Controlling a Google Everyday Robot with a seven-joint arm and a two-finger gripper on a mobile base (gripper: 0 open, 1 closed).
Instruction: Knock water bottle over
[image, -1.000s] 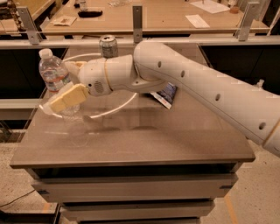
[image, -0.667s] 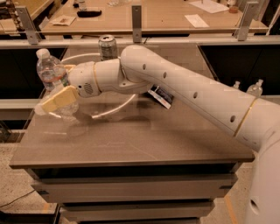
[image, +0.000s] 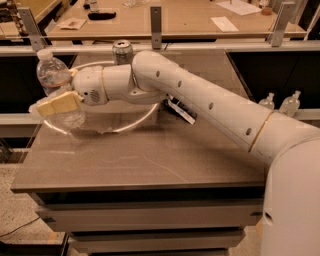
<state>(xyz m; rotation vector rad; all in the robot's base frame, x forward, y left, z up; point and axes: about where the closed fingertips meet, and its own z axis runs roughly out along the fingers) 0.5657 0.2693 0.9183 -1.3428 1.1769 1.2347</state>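
Note:
The water bottle (image: 52, 76) is clear ribbed plastic with a white cap. It stands at the far left edge of the table (image: 150, 160) and leans a little to the left. My gripper (image: 56, 104), with pale yellow pads, has its fingers around the bottle, one in front and one behind, and hides part of it. The white arm (image: 200, 100) reaches in from the right, across the back of the table.
A silver drink can (image: 122, 51) stands at the back of the table behind the arm. A dark flat packet (image: 180, 110) lies under the arm. Two small clear bottles (image: 281, 103) stand off the table at right. Benches stand behind.
The arm has swung left and the gripper has moved with it around the bottle. The bottle has shifted toward the table's left edge and leans more.

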